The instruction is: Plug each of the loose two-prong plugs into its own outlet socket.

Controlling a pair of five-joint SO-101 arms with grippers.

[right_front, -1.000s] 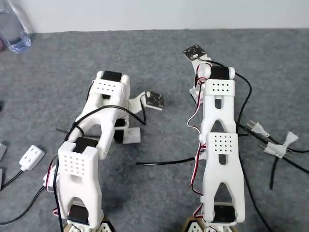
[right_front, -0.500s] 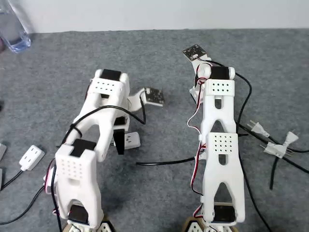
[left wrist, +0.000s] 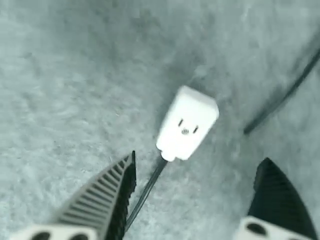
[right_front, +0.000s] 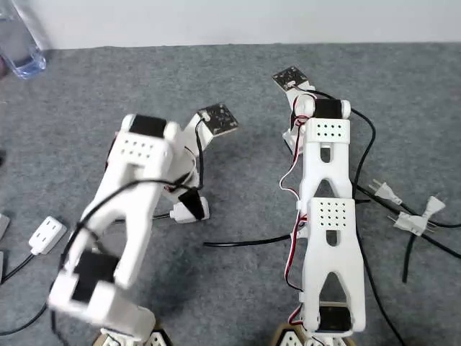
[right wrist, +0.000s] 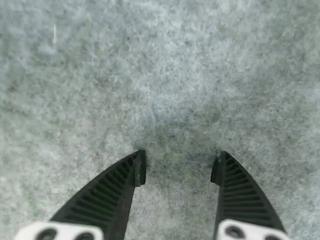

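Left pincer [left wrist: 200,160] now above outlet socket [left wrist: 187,124]

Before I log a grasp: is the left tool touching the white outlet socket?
Apart. The left wrist view shows bare carpet between the open left tool and the white outlet socket on both sides.

Grey felt table [right_front: 79,94]: outlet sockets [right_front: 47,234] left, two-prong plugs [right_front: 386,192] right, black cords [right_front: 245,241].

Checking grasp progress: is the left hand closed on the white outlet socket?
No, the left hand is open and the outlet socket lies untouched on the carpet.
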